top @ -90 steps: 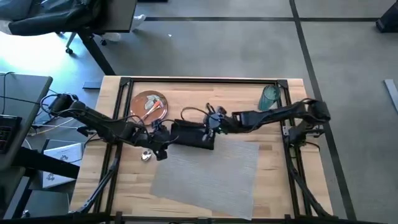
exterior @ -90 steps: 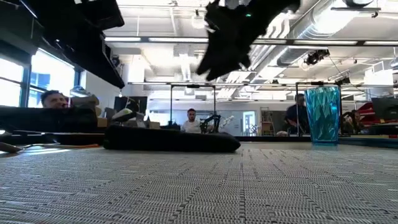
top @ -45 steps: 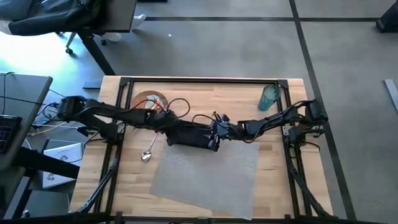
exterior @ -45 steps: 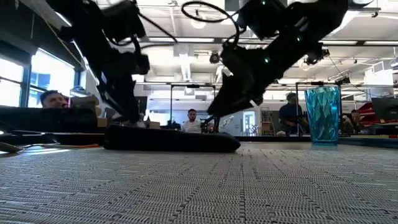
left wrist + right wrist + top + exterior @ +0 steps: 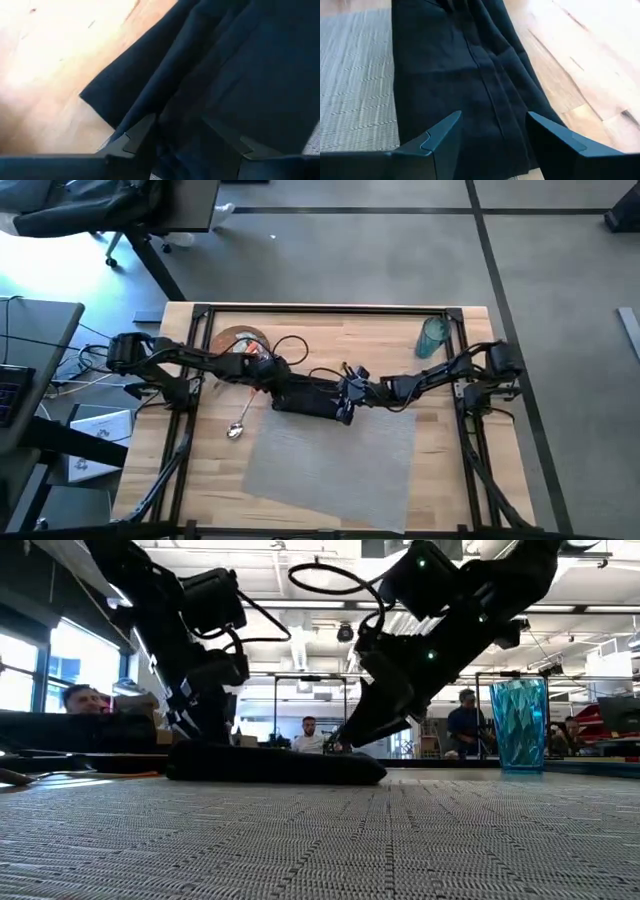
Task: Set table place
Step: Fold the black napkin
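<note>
Now, step: both grippers at the napkin (image 5: 310,396), on the mat's (image 5: 335,455) 12 o'clock edge.
Plate (image 5: 240,343): 10 o'clock corner.
Spoon (image 5: 237,427): 9 o'clock of mat.
Left gripper (image 5: 277,383): fingers apart over napkin's end.
Right gripper (image 5: 346,398): fingers apart, opposite end.
Tumbler (image 5: 433,337): 2 o'clock.
Next: likely pinch both ends together.

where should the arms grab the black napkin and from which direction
Grip the napkin at its two short ends, coming down from above. It lies flat as a long folded strip across the placemat's far edge, so the left end effector and right end effector, both open, can each pinch an end.
</note>
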`<state>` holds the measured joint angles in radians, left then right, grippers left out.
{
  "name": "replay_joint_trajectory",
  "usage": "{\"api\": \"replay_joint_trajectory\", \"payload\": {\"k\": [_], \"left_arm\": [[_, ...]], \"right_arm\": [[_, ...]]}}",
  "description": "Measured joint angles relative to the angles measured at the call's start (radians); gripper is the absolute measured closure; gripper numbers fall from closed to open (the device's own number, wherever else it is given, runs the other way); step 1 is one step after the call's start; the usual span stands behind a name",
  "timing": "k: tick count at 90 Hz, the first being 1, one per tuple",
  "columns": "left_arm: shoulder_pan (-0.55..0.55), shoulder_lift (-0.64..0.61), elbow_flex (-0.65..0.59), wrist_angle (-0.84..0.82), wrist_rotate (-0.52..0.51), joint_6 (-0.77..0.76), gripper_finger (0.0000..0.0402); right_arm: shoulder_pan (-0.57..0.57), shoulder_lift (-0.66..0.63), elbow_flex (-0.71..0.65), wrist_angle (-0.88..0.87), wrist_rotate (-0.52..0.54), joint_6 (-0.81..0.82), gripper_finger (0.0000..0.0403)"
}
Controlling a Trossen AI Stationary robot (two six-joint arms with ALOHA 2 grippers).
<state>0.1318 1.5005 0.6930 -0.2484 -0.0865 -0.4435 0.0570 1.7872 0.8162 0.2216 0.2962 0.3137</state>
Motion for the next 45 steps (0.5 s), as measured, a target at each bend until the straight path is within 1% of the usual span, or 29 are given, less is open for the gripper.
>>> {"api": "replay_joint_trajectory", "payload": {"k": [6,14,26,32,45], "left_arm": [[0.0,0.0,0.0,-0.008,0.0,0.01,0.0301],[0.0,0.0,0.0,-0.021,0.001,0.03,0.0337],[-0.002,0.0,0.0,-0.012,0.034,0.027,0.039],[-0.003,0.006,0.0,-0.012,0.026,0.028,0.0397],[-0.003,0.042,0.0,-0.009,0.01,0.084,0.0389]], "right_arm": [[0.0,0.01,0.0,0.004,0.0,0.001,0.0199],[0.0,0.015,0.0,0.009,0.0,0.002,0.0199],[0.001,0.015,0.0,0.015,0.0,0.0,0.0199],[0.0,0.015,0.0,0.026,0.0,0.002,0.0199],[0.0,0.015,0.0,0.038,0.0,0.002,0.0198]]}}
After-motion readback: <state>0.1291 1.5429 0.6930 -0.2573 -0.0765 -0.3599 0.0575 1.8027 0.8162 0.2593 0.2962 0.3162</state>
